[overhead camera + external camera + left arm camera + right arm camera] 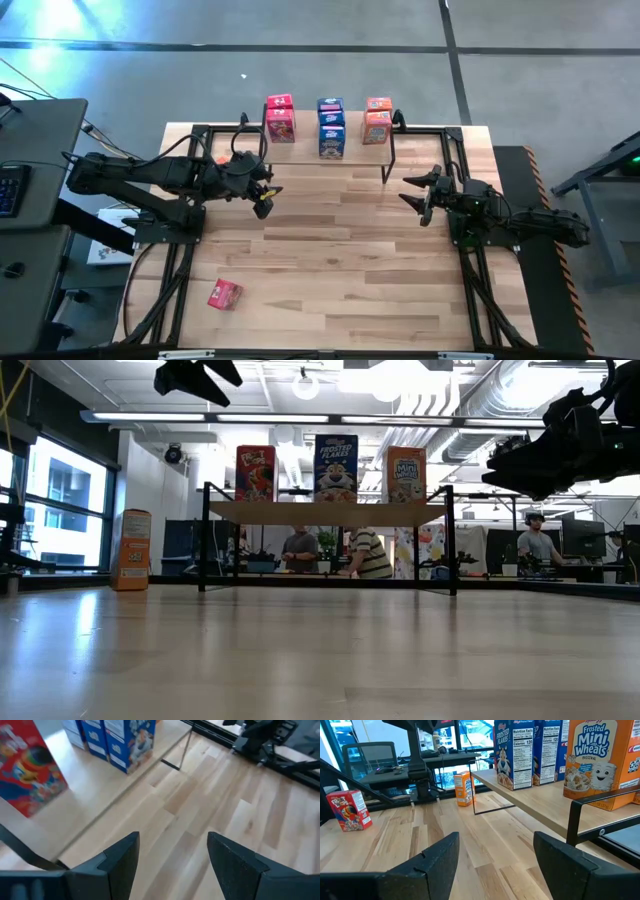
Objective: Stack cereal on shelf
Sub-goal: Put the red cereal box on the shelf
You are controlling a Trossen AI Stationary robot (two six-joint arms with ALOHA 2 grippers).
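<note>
My left gripper (263,204) is hovering empty, jaws apart, near the shelf (300,152). My right gripper (418,195) is also waiting with jaws apart. One red box (224,294) is lying near the left front; I should be approaching it from above, squarely.

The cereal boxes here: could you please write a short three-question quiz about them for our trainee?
1. True or false: the left gripper holds a box.
2. Which colour stands mid-shelf? A red, B blue, C orange.
3. How many boxes sit on the table, off the shelf?

Key:
1. False; it is open and empty.
2. B, the blue boxes.
3. Two: the red box and the orange box.
</note>
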